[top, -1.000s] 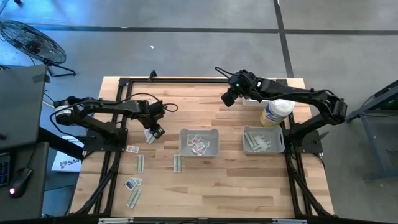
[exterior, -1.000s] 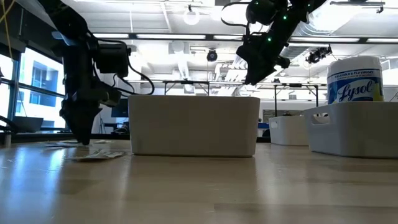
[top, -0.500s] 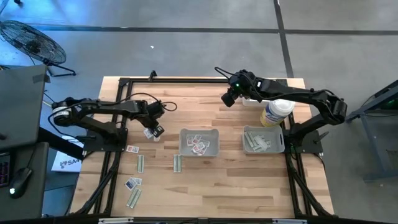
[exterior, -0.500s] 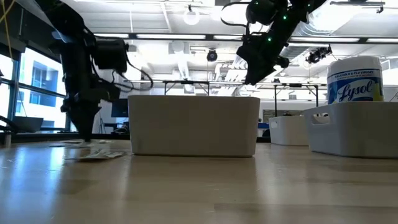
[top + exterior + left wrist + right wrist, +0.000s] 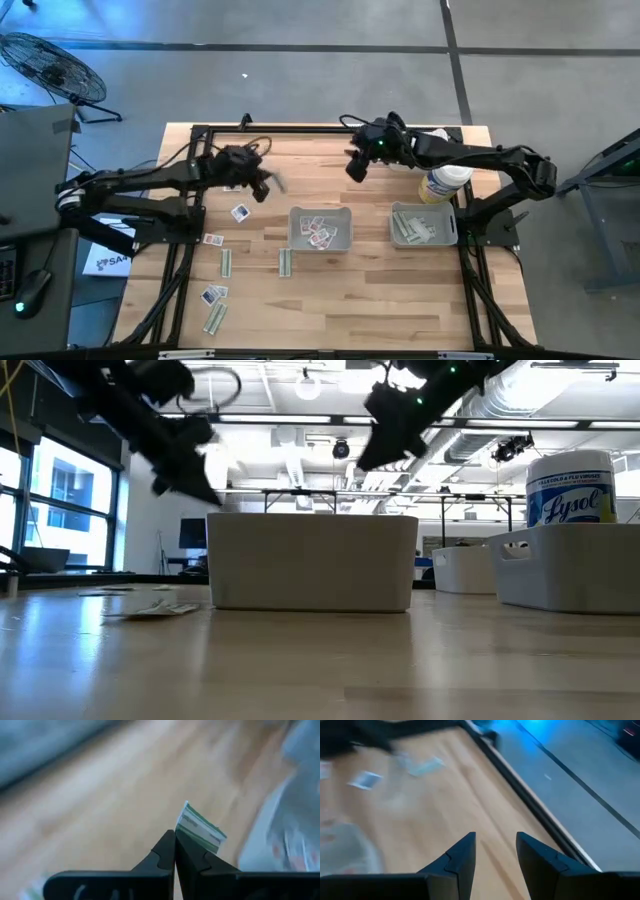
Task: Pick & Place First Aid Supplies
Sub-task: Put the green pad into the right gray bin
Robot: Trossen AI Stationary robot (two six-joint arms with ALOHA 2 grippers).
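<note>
A white packet with green stripes; grey trays; pale wood table.

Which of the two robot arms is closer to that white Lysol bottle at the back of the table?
The right. Its end effector hangs over the table a short way from the bottle, toward the middle. The left end effector is farther off, beyond the middle tray.

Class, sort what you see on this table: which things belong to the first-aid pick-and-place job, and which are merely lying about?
Belongs to the job:
- left gripper, shut on a packet
- loose packets
- centre tray
- right tray

Just lying about:
- wipes bottle
- floor fan
</note>
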